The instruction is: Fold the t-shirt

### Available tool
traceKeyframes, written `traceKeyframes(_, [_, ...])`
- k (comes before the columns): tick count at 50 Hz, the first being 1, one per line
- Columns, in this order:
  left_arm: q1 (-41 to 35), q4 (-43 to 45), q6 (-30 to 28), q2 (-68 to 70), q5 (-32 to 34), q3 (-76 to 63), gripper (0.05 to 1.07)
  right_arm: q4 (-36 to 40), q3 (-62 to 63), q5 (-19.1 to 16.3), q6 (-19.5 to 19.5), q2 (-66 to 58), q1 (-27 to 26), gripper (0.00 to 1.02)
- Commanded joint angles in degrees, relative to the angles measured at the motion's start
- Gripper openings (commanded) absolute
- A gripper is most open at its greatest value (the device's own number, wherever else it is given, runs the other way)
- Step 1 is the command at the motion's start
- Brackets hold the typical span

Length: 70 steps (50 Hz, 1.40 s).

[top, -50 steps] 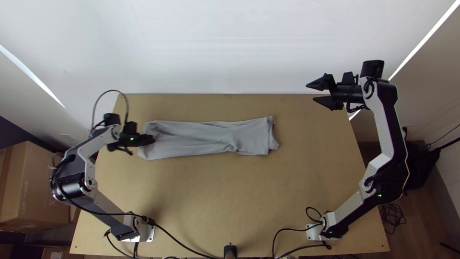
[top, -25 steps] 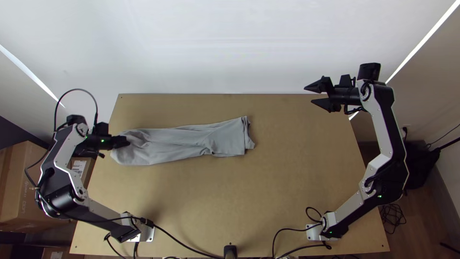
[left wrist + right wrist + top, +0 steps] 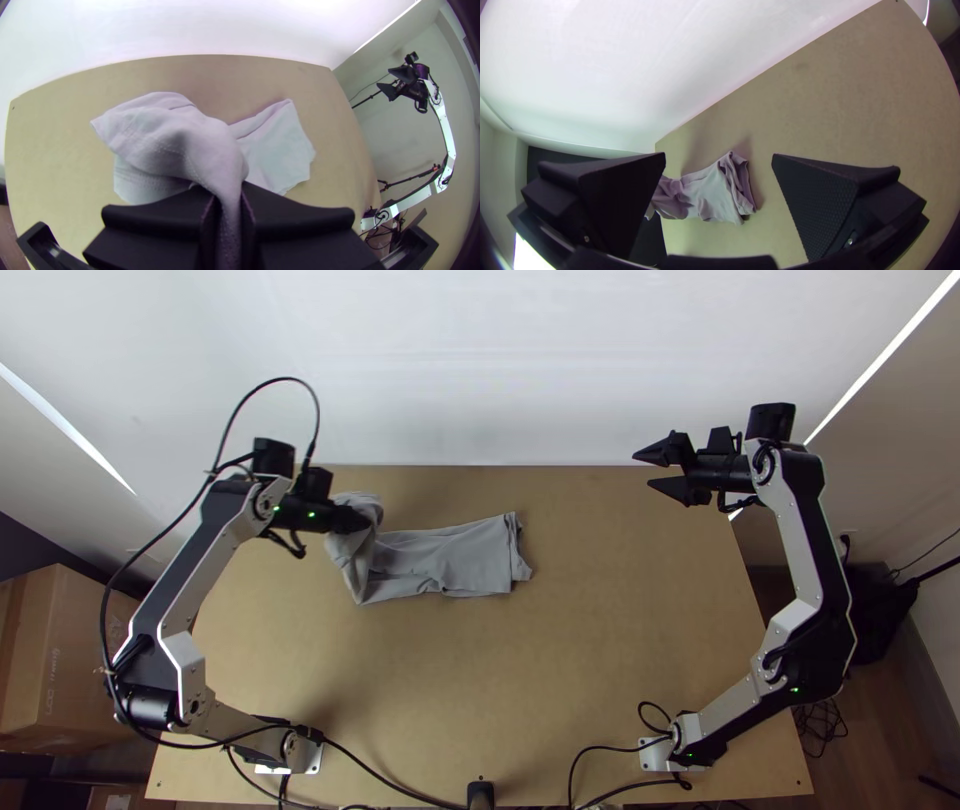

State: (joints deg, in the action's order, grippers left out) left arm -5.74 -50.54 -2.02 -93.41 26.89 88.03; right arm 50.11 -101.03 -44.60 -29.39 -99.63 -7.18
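**Operator:** Start with the table [image 3: 560, 690]. What to log around it?

**Technician:** Log the left arm [image 3: 148, 668], extended toward the far left area. Log the right arm [image 3: 828, 635], raised at the far right and well apart from the shirt [image 3: 460, 560].

**Operator:** Shirt location and progress?

**Technician:** Left of centre on the table, toward the far edge. Already narrowed to a long strip, apparently by lengthwise folding. Partway through the crosswise fold, by judgement: one end lifted and bunched, the loose end [image 3: 508, 550] lying on the table. Still to do: lay the lifted cloth over the strip, release, then flatten and align. Possibly fold once more.

**Operator:** Jaw states?

**Technician:** Left gripper [image 3: 358, 520]: clamped on a gathered part [image 3: 225, 160] of the shirt. Right gripper [image 3: 643, 470]: jaws spread apart, holding nothing. Watch for creases at the clamped section during laydown.
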Motion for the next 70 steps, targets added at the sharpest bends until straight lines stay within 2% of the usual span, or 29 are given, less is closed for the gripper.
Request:
traceKeyframes(1, [-4.02,-0.61,4.04,-3.71,-0.44,4.78,0.08,-0.19,1.98,-0.31,-0.67,2.78,-0.38,0.98])
traceKeyframes(32, [-21.95,-1.05,10.99,-25.51,-5.19,26.76,0.08,-2.47,12.26,0.92,-0.58,9.72,-1.17,0.98])
traceKeyframes(38, [-24.76,-0.96,10.99,-30.08,-7.38,31.94,0.09,-4.4,14.73,3.11,-0.67,10.69,0.68,0.98])
traceKeyframes(39, [-25.11,-0.96,10.99,-30.87,-7.56,32.91,0.14,-4.58,14.99,3.29,-0.67,10.78,0.94,0.98])
traceKeyframes(41, [-25.82,-1.14,10.99,-32.19,-7.56,34.58,0.38,-4.84,15.6,3.64,-0.76,11.04,1.56,0.98])
traceKeyframes(44, [-27.49,-1.4,10.9,-34.21,-7.56,37.48,1.03,-5.19,16.4,4.26,-0.85,11.04,2.17,0.98])
traceKeyframes(47, [-28.89,-1.4,11.25,-35.71,-7.56,40.38,1.03,-6.25,17.71,4.61,-0.85,11.13,2.79,0.98])
traceKeyframes(56, [-30.3,7.48,15.64,-33.6,-7.91,40.91,1.03,-11.87,23.78,8.04,-0.94,10.78,6.04,0.98])
traceKeyframes(70, [-22.74,3.87,14.94,-22.87,-8.0,38.01,1.03,-14.42,24.31,8.92,-0.5,6.91,14.91,0.98])
